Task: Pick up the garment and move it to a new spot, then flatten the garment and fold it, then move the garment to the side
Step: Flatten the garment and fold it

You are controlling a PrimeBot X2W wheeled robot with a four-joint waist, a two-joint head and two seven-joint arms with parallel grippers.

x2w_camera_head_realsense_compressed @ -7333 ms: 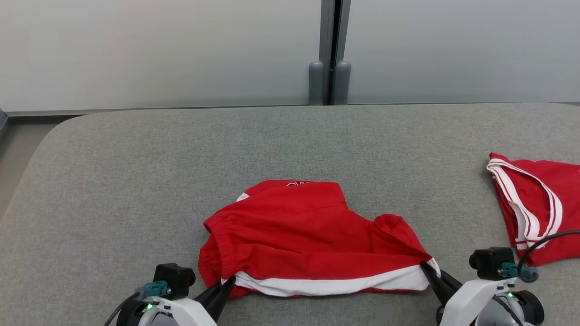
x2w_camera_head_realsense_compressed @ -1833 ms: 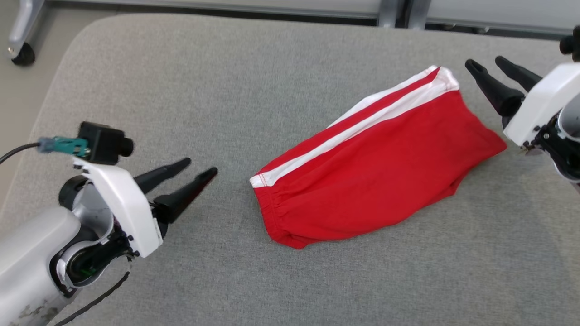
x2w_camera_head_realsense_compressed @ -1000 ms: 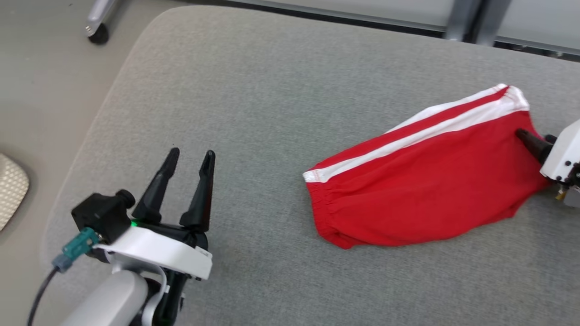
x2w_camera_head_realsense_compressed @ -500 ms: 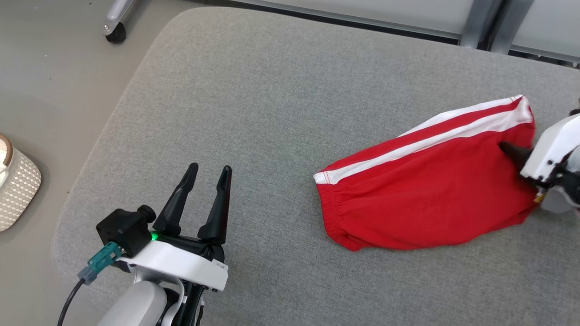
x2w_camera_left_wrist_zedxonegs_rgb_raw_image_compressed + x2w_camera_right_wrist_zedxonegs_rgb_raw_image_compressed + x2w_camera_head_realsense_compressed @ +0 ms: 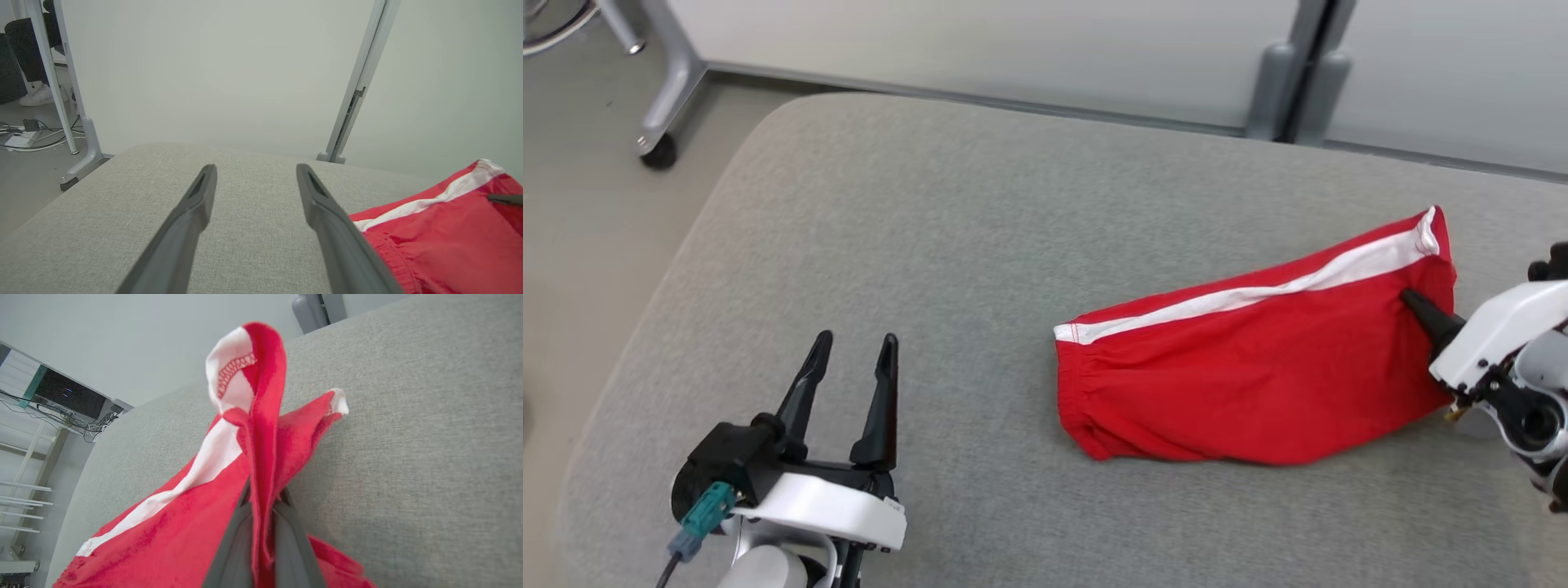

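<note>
The right claw (image 5: pixel 1413 302) was clenched on the shorts (image 5: pixel 1241 384), its two fingers (image 5: pixel 233 539) pressed together on a fold of red cloth at the hem end. In the right wrist view that fold stood up between the fingers as a narrow peaked ridge, with white cloth and zigzag stitching at its top. The hem end was drawn up a little by the grip, while the rest of the shorts lay on the desk (image 5: pixel 931 229), on its right half. A white stripe (image 5: pixel 1258 294) ran along the far edge of the shorts from the hem to the waistband (image 5: pixel 1078 400). The gathered waistband pointed toward the robot's left.

The left claw (image 5: pixel 856 339) was released and held nothing. Its fingers were spread and pointed toward the wall (image 5: pixel 1013 49), over the near left part of the desk and well apart from the shorts. In the left wrist view the shorts lay off to the right of the claw's right finger.

Behind the desk stood the pale wall with a grey post (image 5: pixel 1290 82). At the far left a grey leg (image 5: pixel 674 82) with a caster (image 5: pixel 658 153) rested on the floor (image 5: pixel 580 245)
</note>
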